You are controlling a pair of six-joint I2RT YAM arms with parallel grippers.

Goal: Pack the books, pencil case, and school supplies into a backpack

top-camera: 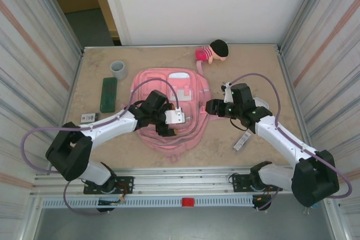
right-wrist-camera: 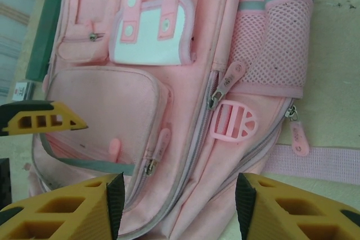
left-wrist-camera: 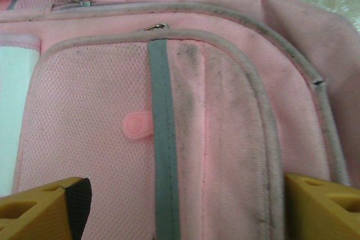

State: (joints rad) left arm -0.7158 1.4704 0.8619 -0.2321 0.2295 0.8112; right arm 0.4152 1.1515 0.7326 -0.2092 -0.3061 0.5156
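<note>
Beige surface between ribbed walls. I see the pink backpack (top-camera: 191, 130) lying at the centre, front pockets up, its long axis running away from the arms. The dark green pencil case (top-camera: 108, 94) lies parallel on its left. The left gripper (left-wrist-camera: 183, 203) hovers wide open and empty over a front pocket. The right gripper (right-wrist-camera: 180, 206) is partly open and empty at the backpack's right edge.

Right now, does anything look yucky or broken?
Yes. The big pink fabric backpack has dark grimy smudges on its mesh front pocket, right beside the grey stripe, so it looks dirty there. Nothing looks spilled.
</note>
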